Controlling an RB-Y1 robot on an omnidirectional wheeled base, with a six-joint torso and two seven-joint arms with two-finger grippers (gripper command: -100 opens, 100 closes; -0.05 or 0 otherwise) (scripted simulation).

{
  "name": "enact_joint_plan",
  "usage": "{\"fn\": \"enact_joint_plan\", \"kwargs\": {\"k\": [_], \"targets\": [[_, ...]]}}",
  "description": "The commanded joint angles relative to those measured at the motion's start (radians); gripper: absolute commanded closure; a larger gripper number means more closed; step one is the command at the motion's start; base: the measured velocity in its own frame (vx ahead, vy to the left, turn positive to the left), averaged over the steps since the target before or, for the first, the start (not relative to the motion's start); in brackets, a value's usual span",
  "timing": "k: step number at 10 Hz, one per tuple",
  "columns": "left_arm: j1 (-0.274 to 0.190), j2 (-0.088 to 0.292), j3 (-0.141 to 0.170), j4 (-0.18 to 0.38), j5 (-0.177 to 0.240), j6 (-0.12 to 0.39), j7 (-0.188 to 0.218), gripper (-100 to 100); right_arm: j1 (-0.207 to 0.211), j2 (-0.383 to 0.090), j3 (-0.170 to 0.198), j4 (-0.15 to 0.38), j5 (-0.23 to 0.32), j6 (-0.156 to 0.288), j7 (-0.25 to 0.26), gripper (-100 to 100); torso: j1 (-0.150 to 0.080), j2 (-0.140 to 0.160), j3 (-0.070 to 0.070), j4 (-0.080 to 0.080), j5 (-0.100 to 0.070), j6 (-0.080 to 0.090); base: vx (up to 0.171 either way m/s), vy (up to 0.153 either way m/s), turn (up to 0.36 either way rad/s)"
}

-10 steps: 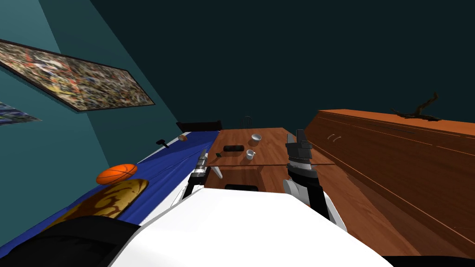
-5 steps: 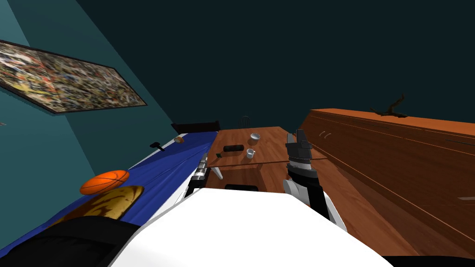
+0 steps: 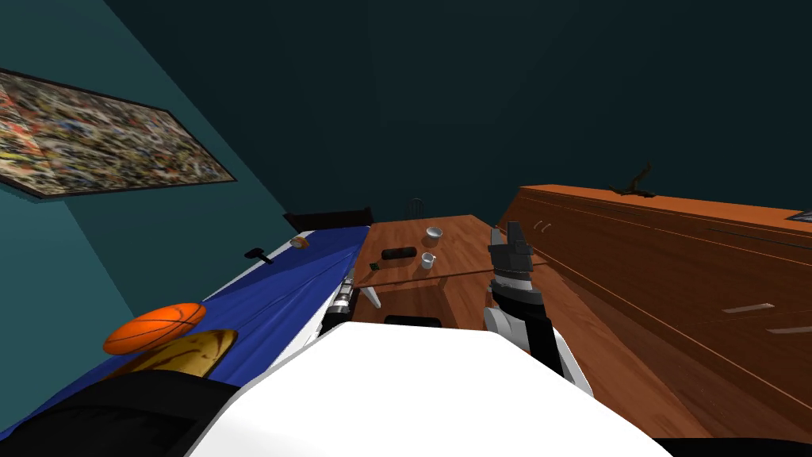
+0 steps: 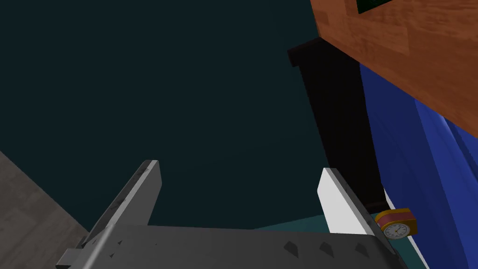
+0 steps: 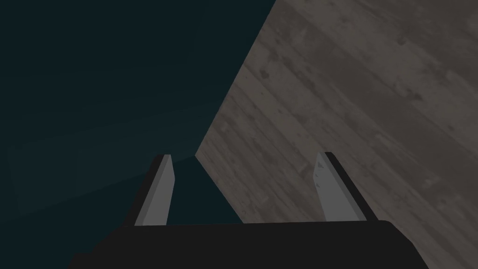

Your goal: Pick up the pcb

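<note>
Currently: left tool (image 4: 240, 196) and right tool (image 5: 242, 187) both gaping, empty; I am judging pcb (image 3: 373, 266), near bench (image 3: 464, 242) edge, needing closer, top-down approach.

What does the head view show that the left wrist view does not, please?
Only the head view: a white bowl, a white cup, a black bar, a basketball, a wall painting, a long wooden sideboard and the right gripper. Only the left wrist view: a patch of grey ceiling, and that the left gripper has its jaws open. Both: the wooden table, the blue cover, the small green board at the table's edge, and probably the little clock.
</note>
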Motion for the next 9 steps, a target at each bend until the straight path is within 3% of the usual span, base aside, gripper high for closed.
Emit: {"fn": "enact_joint_plan", "kwargs": {"k": [1,2,3,4,5,6,7,8,9], "targets": [[-0.016,0.008,0.005,0.05,0.005,-0.009,-0.04,-100,0.0,0.0,0.0,0.0,0.0,0.0,0.0,0,0.0,0.0,0.0,0.0,0.0,0.0,-0.043,0.05,-0.143],[-0.016,0.008,0.005,0.073,0.005,-0.009,-0.04,-100,0.0,0.0,0.0,0.0,0.0,0.0,0.0,0,0.0,0.001,0.0,0.0,0.0,0.0,-0.033,0.044,-0.095],[-0.027,0.013,0.007,0.112,0.009,-0.016,-0.079,-100,0.0,0.0,0.0,0.0,0.0,0.0,0.0,0,0.0,0.0,0.0,0.0,0.0,0.0,-0.026,0.038,-0.172],[-0.027,0.013,0.007,0.134,0.009,-0.016,-0.079,-100,0.0,0.0,0.0,0.0,0.0,0.0,0.0,0,-0.001,0.0,0.0,0.0,0.0,0.0,-0.025,0.041,-0.078],[-0.039,0.018,0.01,0.175,0.012,-0.023,-0.119,-100,0.0,0.0,0.0,0.0,0.0,0.0,0.0,0,0.0,0.0,0.0,0.0,0.0,0.0,-0.029,0.037,-0.148],[-0.039,0.018,0.01,0.189,0.012,-0.023,-0.119,-100,0.0,0.0,0.0,0.0,0.0,0.0,0.0,0,-0.001,0.0,0.0,0.0,0.0,0.0,-0.03,0.03,-0.083],[-0.052,0.022,0.013,0.226,0.015,-0.03,-0.16,-100,0.0,0.0,0.0,0.0,0.0,0.0,0.0,0,-0.001,0.0,0.0,0.0,0.0,0.0,-0.035,0.022,-0.188],[-0.052,0.022,0.013,0.243,0.015,-0.03,-0.16,-100,0.0,0.0,0.0,0.0,0.0,0.0,0.0,0,-0.002,0.0,0.0,0.0,0.0,0.0,-0.024,0.022,-0.074],[-0.066,0.027,0.016,0.278,0.019,-0.036,-0.202,-100,0.0,0.0,0.0,0.0,0.0,0.0,0.0,0,-0.002,0.0,0.0,0.0,0.0,0.0,-0.028,0.018,-0.146]]}}
